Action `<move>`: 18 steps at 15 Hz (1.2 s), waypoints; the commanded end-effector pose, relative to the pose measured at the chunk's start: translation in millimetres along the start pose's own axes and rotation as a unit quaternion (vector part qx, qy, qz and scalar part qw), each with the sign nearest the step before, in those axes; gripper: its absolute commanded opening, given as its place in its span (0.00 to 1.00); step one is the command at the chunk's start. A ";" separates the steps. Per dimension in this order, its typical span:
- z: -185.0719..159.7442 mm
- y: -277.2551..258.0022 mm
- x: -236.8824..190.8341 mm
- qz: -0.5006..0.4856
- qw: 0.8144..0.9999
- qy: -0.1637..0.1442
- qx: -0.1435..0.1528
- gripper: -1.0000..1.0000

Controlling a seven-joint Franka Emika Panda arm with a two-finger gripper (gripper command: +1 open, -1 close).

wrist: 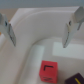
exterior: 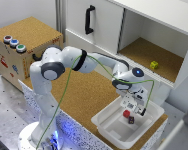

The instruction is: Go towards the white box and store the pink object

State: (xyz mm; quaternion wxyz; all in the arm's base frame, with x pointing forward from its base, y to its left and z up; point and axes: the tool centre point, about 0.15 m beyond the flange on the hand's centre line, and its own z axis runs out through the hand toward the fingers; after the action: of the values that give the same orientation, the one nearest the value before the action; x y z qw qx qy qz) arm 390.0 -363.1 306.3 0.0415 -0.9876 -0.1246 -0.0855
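Both jaws of the gripper (wrist: 39, 31) are standing wide, empty; the pink block (wrist: 48, 70) is already lying below them in the tub (wrist: 20, 60), so lifting straight up seems wise.

White box (exterior: 111, 131): smooth plastic, slight sheen along the rim; in the wrist view (wrist: 30, 35) its wall reads glossy, soft highlights on the rounded corner.

Pink object (exterior: 126, 113): solid matt block; wrist view (wrist: 48, 71) shows flat, dull reddish faces with a dark marking.

Dark block (exterior: 131, 120): matt, too small to tell the material.

Table top (exterior: 89, 95): cork, grainy, rough, unpolished.

Wooden box (exterior: 24, 50), upper left: pale wood sides, cork lid; buttons (exterior: 14, 43) glossy plastic.

Cabinet (exterior: 139, 25): smooth white panels, satin; cork-lined floor inside. Handle (exterior: 88, 20) black, slightly shiny.

Arm (exterior: 69, 62): glossy white casing, black joints.

Gripper (exterior: 137, 107) fingers (wrist: 9, 31): smooth, light grey, blurred.

Cable (exterior: 64, 100): green, smooth sheath.
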 end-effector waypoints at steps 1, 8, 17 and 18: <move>-49.1 -73.0 5.6 -0.021 0.999 0.021 -0.020 1.00; -62.9 -192.2 -2.4 -0.051 0.999 0.014 -0.011 1.00; -58.6 -322.0 19.8 -0.111 0.993 0.011 0.047 1.00; -55.2 -337.8 24.1 -0.118 0.991 0.009 0.056 1.00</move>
State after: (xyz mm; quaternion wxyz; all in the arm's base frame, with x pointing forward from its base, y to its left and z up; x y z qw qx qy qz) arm 329.4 -115.2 390.5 0.1153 -0.9604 -0.2333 -0.0993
